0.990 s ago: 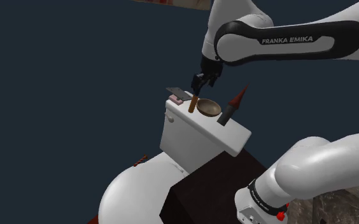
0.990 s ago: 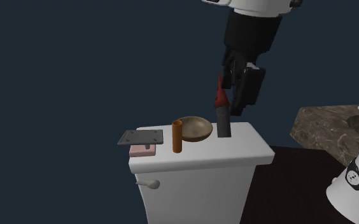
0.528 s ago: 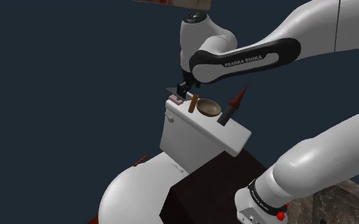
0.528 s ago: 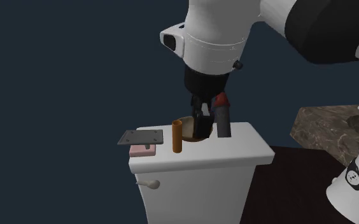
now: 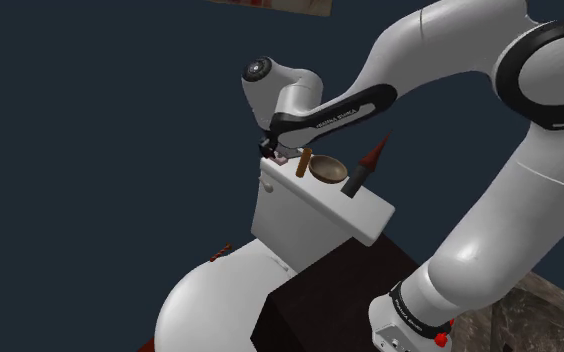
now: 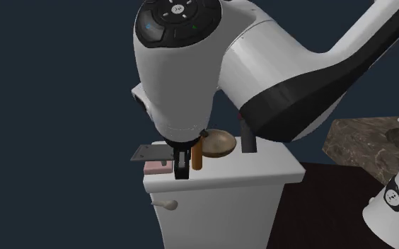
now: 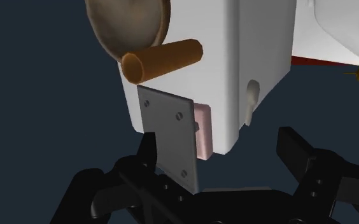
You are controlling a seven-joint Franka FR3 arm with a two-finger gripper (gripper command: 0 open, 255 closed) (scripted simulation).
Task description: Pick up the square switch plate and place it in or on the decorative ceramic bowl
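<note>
Jaws stand apart with the grey square switch plate (image 7: 168,133) between them, not yet clasped. It rests on a pink block (image 7: 204,130) at the toilet tank's (image 7: 235,63) end, overhanging. Thin, stiff, light, likely slick: I'd pinch opposite edges.

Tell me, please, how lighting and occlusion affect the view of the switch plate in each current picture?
Shoulder view: even light, no glare; the arm crosses the far end of the tank. Second exterior view: the black gripper finger hides part of the switch plate; the bowl is evenly lit. Wrist view: the plate reads mid-grey against the bright tank, beside the open end effector.
</note>
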